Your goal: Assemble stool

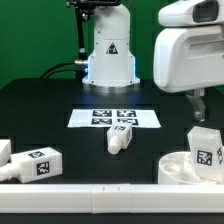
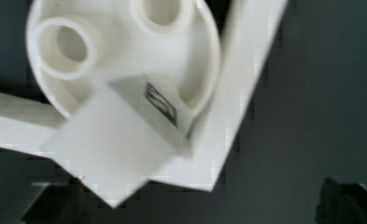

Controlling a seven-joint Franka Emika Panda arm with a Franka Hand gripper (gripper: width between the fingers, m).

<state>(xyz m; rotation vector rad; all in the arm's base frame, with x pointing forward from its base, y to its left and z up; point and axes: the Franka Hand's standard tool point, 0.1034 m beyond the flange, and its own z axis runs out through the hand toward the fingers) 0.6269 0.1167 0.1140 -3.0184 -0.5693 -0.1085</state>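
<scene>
Assembly of the stool is sitting at the leg-fitting step. The Panda arm's gripper (image 1: 200, 108) is hovering just above an upright leg (image 1: 205, 148) that is standing on the seat disc (image 1: 178, 170) at the exterior view's right. The jaws are standing spread wide and pinching nothing. In the wrist view the dark fingertips (image 2: 43, 203) are flanking the tagged block from above, apart from it. The disc is resting against a white rail (image 2: 242, 90), whose bars are meeting in a corner beside it, and its round sockets are showing open to the camera.

A second leg (image 1: 120, 137) is lying loose on the black table (image 1: 50, 110), just in front of the marker board (image 1: 90, 118). A third leg (image 1: 38, 163) is waiting at the exterior view's left, well apart from the disc.

By the look of it, the upright leg is the piece to grasp. Whether it is already fully seated in its socket is not showing. The next move is likely calling for a straight descent so the fingers are bracketing the block squarely, then a firm close before any twisting or pressing, with the rail bracing the disc against sliding.
</scene>
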